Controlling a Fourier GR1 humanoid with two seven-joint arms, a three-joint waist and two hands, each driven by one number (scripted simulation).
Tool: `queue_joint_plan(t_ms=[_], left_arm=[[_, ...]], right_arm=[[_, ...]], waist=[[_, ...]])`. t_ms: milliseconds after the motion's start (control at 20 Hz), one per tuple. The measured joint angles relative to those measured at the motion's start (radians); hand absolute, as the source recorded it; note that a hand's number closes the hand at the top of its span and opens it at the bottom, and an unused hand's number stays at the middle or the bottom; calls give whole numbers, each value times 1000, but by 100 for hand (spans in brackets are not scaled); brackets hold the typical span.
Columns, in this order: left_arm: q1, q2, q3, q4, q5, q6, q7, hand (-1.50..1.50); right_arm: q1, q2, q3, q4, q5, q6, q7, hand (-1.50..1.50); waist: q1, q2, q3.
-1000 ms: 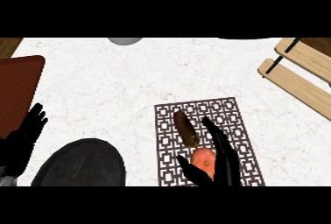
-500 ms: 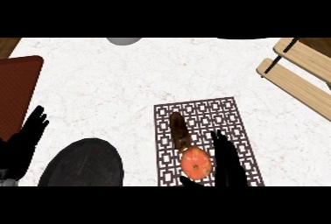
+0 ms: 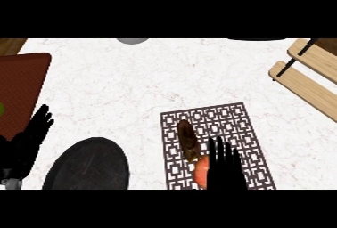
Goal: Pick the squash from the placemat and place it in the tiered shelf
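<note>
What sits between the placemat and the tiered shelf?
Nothing: the head view shows only bare white counter between the placemat and the tiered shelf.

A white speckled worktop (image 3: pixel 151 84) is seen from above, and brown wooden floor (image 3: pixel 10 44) is seen past its corner.

This was a kitchen or dining spot in a home. A white marbled tabletop (image 3: pixel 151 80) carried a patterned placemat (image 3: pixel 227 120), a dark round plate (image 3: pixel 89 164) and a wooden tiered shelf (image 3: pixel 313 75).
</note>
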Motion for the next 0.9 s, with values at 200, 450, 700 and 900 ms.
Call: queue_joint_plan(t_ms=[200,450,700,900], left_arm=[[-15,-11,3,11,-6,-6,2,0],[0,-17,13,-3,-15,-14,-2,0],[-28,-32,21,23,-24,-29,5,0],[-4,-26,50,22,-22,-60,-3,0]], right_arm=[[-44,19,21,-54,-5,141,43,-150],[-79,26,-6,-81,-31,235,41,-150],[-105,24,-75,-52,-43,282,14,-150],[-108,30,-98,-18,-29,288,4,-150]], waist=[[4,2,3],[8,3,5],[5,4,6],[7,3,7]])
